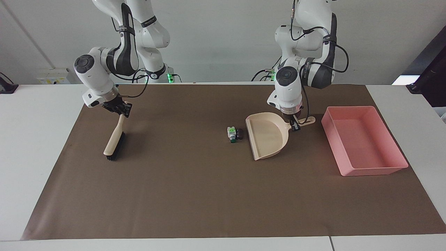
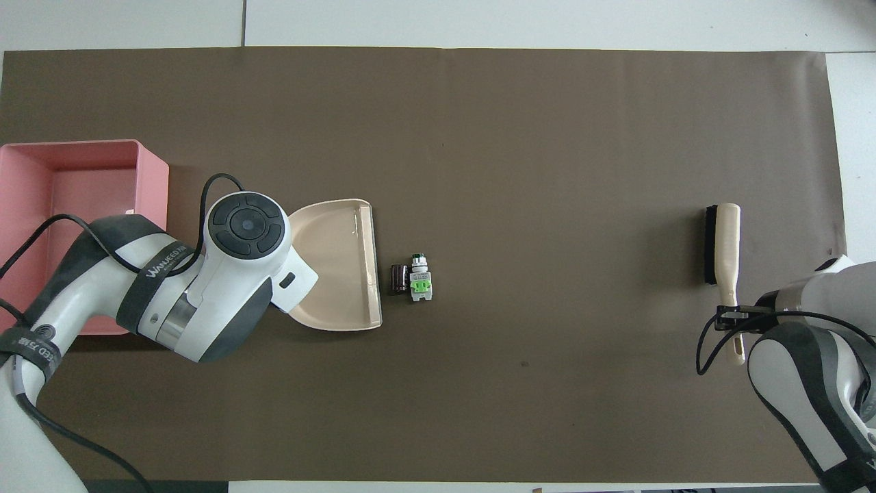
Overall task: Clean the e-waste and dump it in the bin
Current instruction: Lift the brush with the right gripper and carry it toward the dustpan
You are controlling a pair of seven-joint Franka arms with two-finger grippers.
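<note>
The e-waste lies mid-mat: a white part with green marks [image 1: 231, 132] [image 2: 419, 281] touching a dark brown-black part [image 1: 239, 133] [image 2: 399, 279]. My left gripper [image 1: 294, 126] is shut on the handle of the beige dustpan [image 1: 266, 137] [image 2: 342, 263]. The pan's open edge faces the dark part, with a small gap between them. The pink bin [image 1: 374, 170] [image 2: 154, 178] stands at the left arm's end, empty. My right gripper [image 1: 120, 109] [image 2: 732, 318] is shut on the handle of a beige brush [image 1: 113, 143] [image 2: 725, 246]. The brush is tilted, with its black bristle head low at the mat.
A brown mat [image 1: 195, 195] covers most of the white table. The left arm's wrist [image 2: 233, 287] hides the dustpan's handle from above. Open mat lies between the e-waste and the brush.
</note>
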